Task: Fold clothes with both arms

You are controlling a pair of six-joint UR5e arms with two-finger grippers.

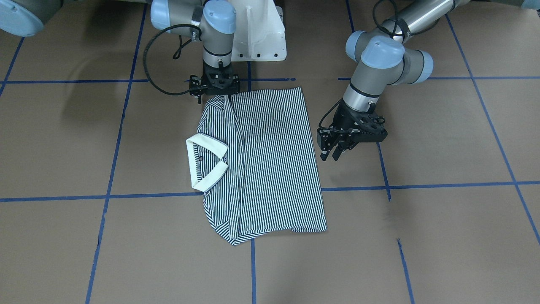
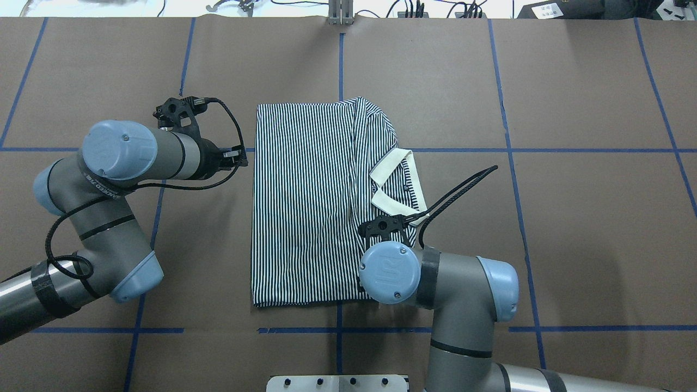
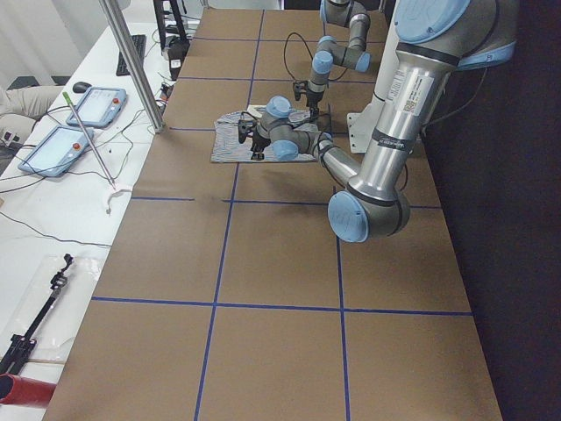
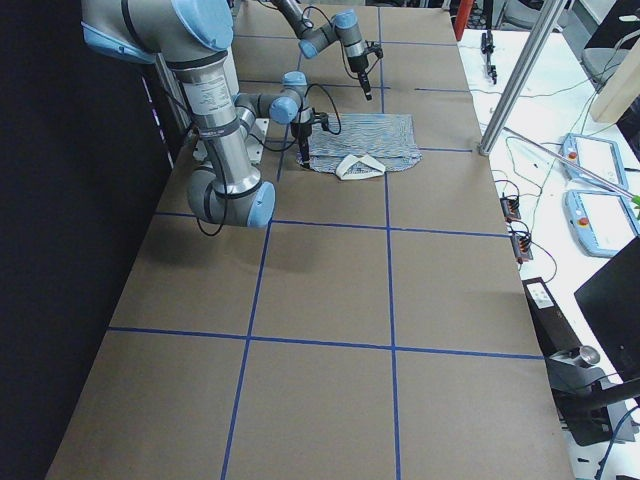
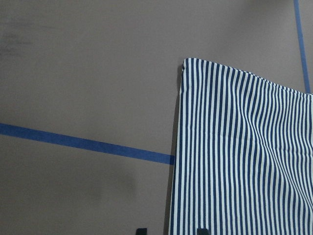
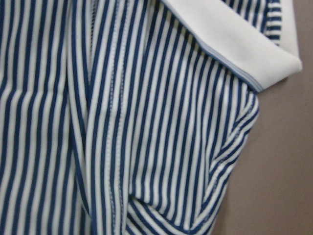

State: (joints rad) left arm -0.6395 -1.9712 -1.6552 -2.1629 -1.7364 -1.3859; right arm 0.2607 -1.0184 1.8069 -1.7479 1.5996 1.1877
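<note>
– Polo shirt (image 2: 305, 207) sits mid-table (image 2: 572, 245) for us, lying as a narrow rectangle. From overhead its long axis runs 12 to 6, with the cream collar (image 2: 395, 188) poking out at 3 o'clock.

– And we have a gripper on each long side. Left gripper (image 1: 332, 156) hangs at about 9 o'clock of the cloth, just beside the long edge and above the table.

– Fingers?

– Spread, and holding nothing. In the left wrist view we see the 2 tips straddling that striped edge, so the cloth lies below them and off toward 3 o'clock.

– Other side?

– Right gripper (image 1: 215, 93) is at about 4 o'clock, over the shoulder corner on the 6 o'clock side of the collar. Its wrist camera is filled with stripes and collar, so we judge it very low on the fabric, the nearer of the 2.

– Pinching?

– No. The right arm (image 2: 468, 294) covers its fingers from overhead, but the front view shows them spread wide.

– The next move?

– Our guess is that it turns on that 9 o'clock edge. The left needs a short drop before its fingers can close on cloth.
</note>
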